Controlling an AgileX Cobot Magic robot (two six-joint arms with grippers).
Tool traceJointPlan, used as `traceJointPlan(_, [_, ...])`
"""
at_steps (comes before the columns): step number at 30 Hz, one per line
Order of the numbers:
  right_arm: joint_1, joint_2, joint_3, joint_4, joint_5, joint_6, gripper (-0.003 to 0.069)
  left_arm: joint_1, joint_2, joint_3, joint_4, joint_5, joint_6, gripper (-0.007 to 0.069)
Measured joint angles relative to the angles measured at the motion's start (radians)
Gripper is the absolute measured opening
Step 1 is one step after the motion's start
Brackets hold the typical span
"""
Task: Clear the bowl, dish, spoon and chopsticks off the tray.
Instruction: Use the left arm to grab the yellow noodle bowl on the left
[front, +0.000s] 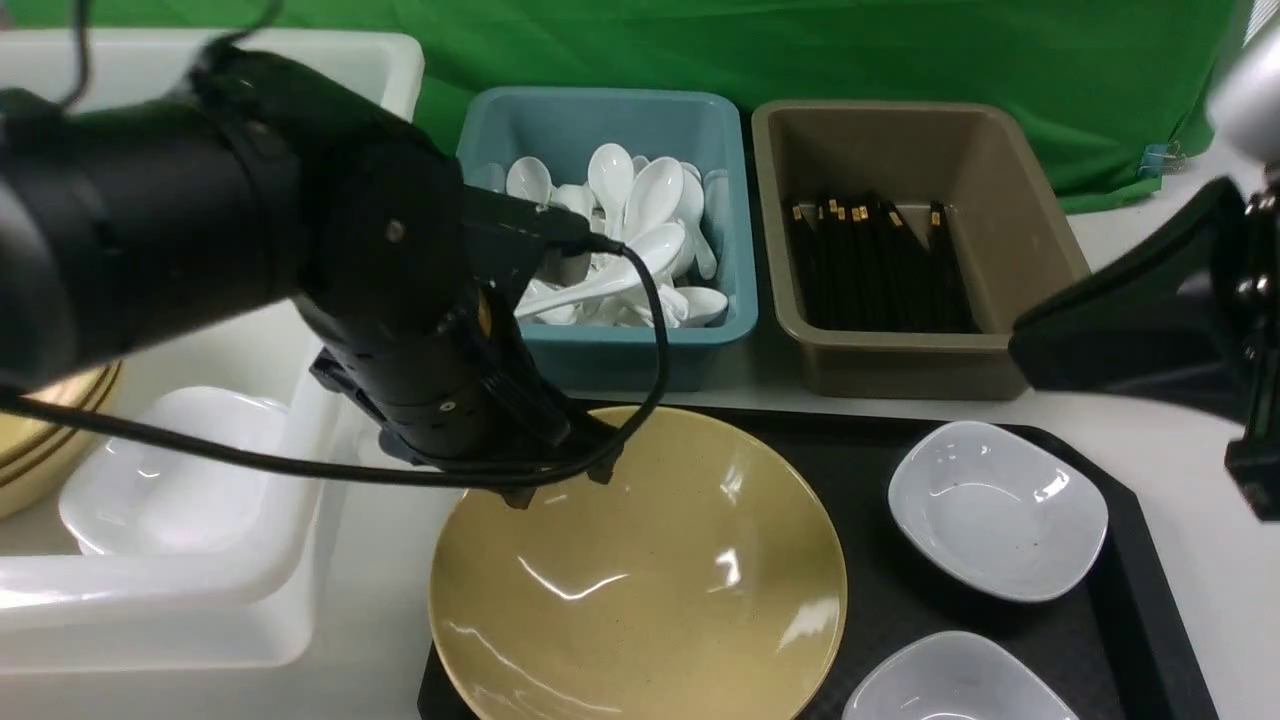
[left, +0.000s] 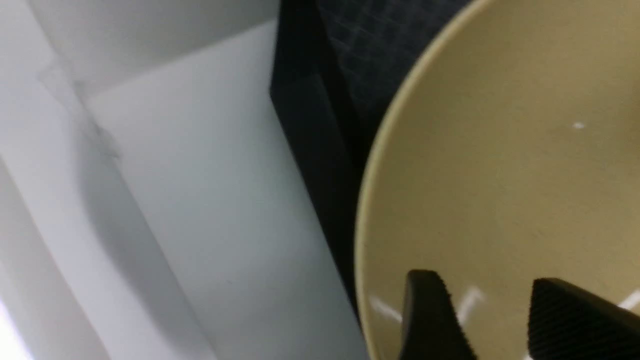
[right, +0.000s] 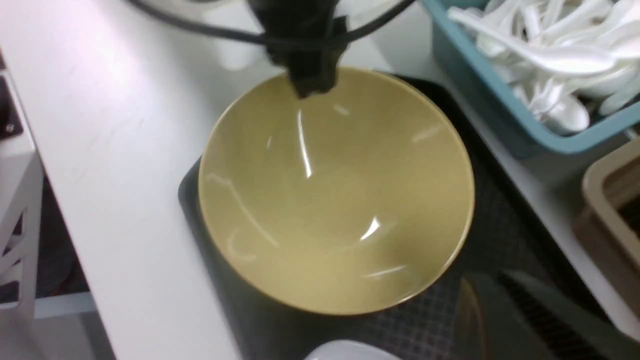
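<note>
While the mustard-tan bowl (front: 640, 580) sits on the left end of the black tray (front: 870, 620), the left gripper (front: 558, 482) hangs just over its far-left rim with jaws spread and empty, and the right gripper (right: 492, 287), pressed together, hovers off to the bowl's right.

bowl (front: 640, 570): near rim cut off | right pincer (right: 487, 287): blurred, cropped

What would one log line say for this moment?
left fingers: open, over bowl near rim | right fingers: shut, empty | bowl: on tray
</note>
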Motion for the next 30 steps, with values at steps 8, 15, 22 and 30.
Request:
traceJointPlan(8, [0.000, 0.000, 0.026, 0.009, -0.008, -0.001, 0.0008, 0.000, 0.121, 0.005, 0.075, -0.158, -0.044, 0.0533])
traceJointPlan(15, [0.000, 0.000, 0.026, 0.008, -0.009, -0.001, 0.0007, 0.000, 0.203, 0.005, 0.052, -0.165, -0.038, 0.0449])
traceJointPlan(22, [0.000, 0.000, 0.028, 0.011, -0.012, -0.023, 0.0007, 0.001, 0.181, -0.008, -0.046, -0.131, -0.018, 0.0146])
traceJointPlan(30, [0.000, 0.000, 0.029, 0.012, -0.015, -0.035, 0.0007, 0.048, 0.065, -0.045, -0.133, -0.013, -0.003, 0.0022])
